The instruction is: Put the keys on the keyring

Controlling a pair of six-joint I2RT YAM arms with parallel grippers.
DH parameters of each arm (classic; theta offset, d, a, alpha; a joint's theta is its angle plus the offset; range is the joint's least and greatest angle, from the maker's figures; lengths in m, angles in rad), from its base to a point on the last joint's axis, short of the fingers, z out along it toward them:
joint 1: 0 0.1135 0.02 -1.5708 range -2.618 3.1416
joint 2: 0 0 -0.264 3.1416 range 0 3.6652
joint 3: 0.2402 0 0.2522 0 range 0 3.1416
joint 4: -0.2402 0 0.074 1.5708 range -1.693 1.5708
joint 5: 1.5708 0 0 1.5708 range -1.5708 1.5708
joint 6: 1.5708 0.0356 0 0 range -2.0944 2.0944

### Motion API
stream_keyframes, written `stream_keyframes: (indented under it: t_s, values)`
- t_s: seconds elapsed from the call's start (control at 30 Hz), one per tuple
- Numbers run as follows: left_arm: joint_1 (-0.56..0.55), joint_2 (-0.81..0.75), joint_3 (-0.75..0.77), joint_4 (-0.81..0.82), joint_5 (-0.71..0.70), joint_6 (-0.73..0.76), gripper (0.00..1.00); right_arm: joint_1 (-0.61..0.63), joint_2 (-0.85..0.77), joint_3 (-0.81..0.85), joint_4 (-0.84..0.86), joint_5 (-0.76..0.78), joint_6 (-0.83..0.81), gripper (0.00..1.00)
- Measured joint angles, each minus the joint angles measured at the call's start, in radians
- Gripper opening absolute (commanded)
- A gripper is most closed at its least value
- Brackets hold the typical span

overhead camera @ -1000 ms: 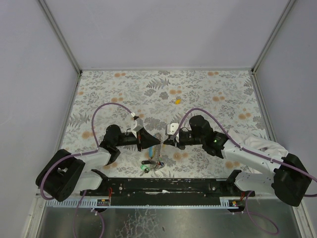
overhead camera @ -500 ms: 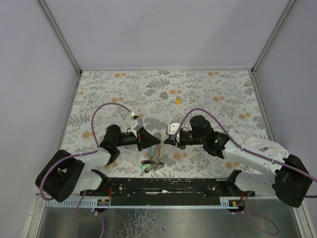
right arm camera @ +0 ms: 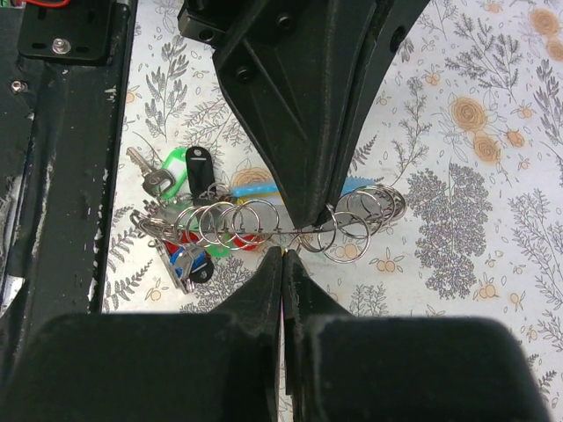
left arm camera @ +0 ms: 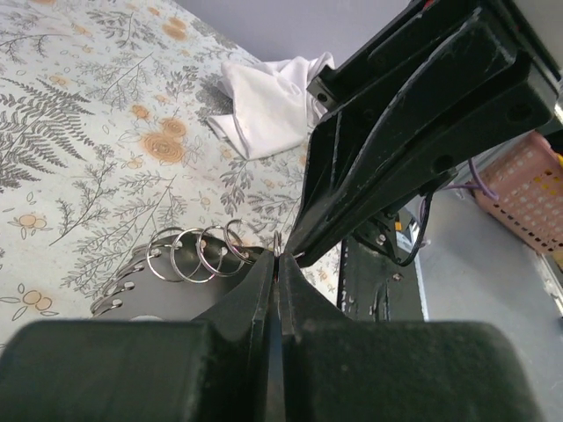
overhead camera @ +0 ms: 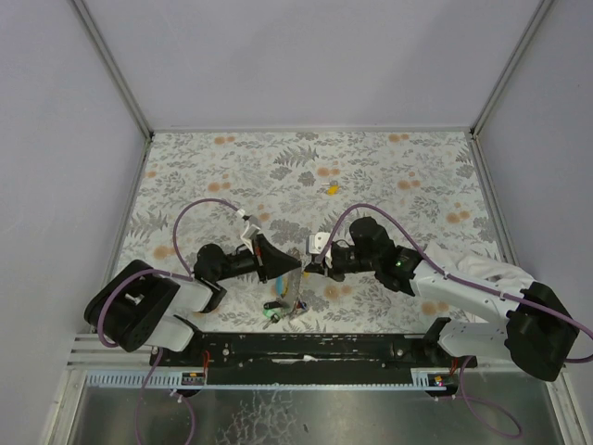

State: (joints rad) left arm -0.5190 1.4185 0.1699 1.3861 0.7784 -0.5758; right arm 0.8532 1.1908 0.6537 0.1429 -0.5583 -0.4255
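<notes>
Left hand pinches the keyring; right hand, pressed together, meets it tip to tip. Any uneven pull could slip the thin ring free.

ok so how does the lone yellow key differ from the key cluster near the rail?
Yellow key lies alone, far out on the floral cloth; key cluster hangs by the black rail. Yellow key is loose; the cluster is tangled with silvery rings. Cluster caps are green, black, blue, red, and yellow. Only the yellow key rests on that cloth.
</notes>
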Motion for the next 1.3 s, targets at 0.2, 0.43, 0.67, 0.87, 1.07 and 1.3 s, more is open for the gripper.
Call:
stream_keyframes:
  t_s: [0.2,0.43,0.67,0.87,1.07,1.3]
  values:
    - [-0.011,0.0,-0.006,0.056,-0.034,-0.023,0.0,0.005,0.0,-0.009,0.044,0.014,0.022,0.06]
    - [-0.019,-0.003,-0.007,0.064,-0.048,-0.022,0.0,0.01,-0.009,-0.038,0.095,0.027,0.041,0.09]
    - [-0.025,-0.008,-0.008,0.07,-0.059,-0.022,0.0,0.015,-0.011,-0.057,0.133,0.036,0.056,0.16]
    - [-0.032,-0.01,-0.009,0.08,-0.062,-0.021,0.0,0.016,-0.013,-0.071,0.144,0.059,0.06,0.16]
    - [-0.038,-0.01,-0.009,0.082,-0.062,-0.021,0.0,0.016,-0.017,-0.082,0.169,0.08,0.063,0.18]
    - [-0.043,-0.01,-0.009,0.087,-0.065,-0.021,0.0,0.016,-0.018,-0.089,0.184,0.088,0.072,0.0]
